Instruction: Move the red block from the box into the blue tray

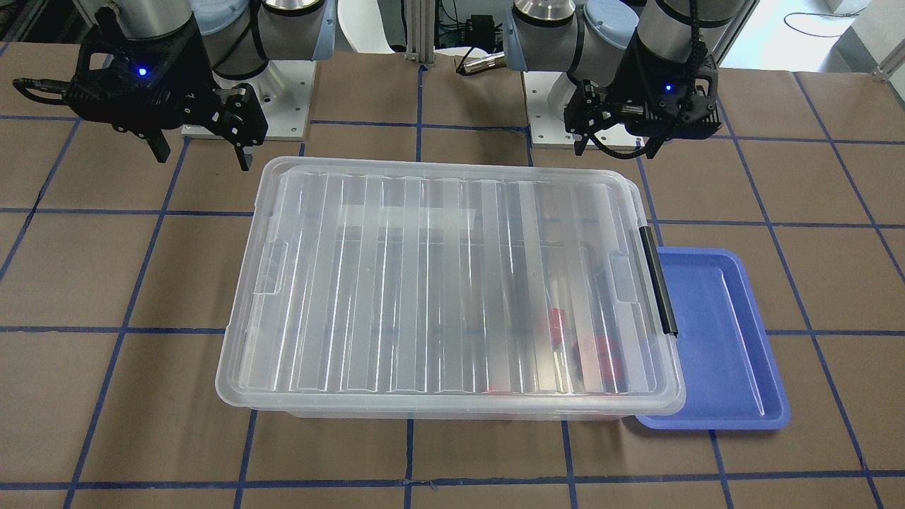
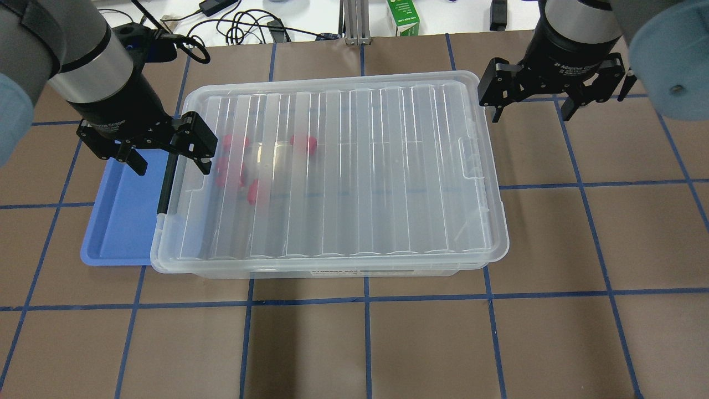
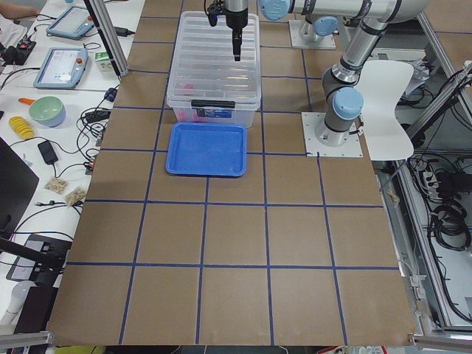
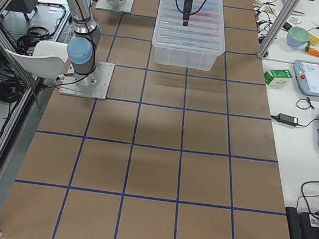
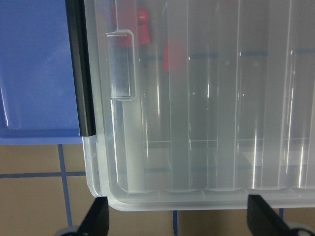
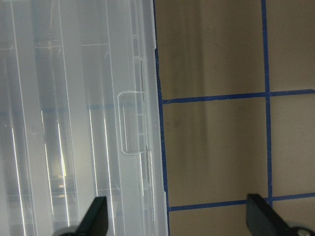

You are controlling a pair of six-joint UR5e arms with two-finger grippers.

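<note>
The box (image 2: 360, 172) is a clear bin with its ribbed lid shut, mid-table; it also shows in the front view (image 1: 438, 283). Several red blocks (image 2: 303, 142) lie inside near its black latch (image 2: 164, 183) end, blurred through the lid (image 5: 140, 24). The blue tray (image 2: 119, 221) sits empty against that end, partly under the box's rim (image 1: 721, 346). My left gripper (image 2: 170, 165) is open and empty above the latch edge (image 5: 179, 221). My right gripper (image 2: 532, 113) is open and empty above the table beside the box's other end (image 6: 177, 221).
Brown table with blue tape grid (image 2: 365, 332). Both arm bases (image 1: 247, 106) stand behind the box. Cables and a green carton (image 2: 403, 16) lie past the table's far edge. Side benches hold tablets (image 4: 315, 79) and bowls.
</note>
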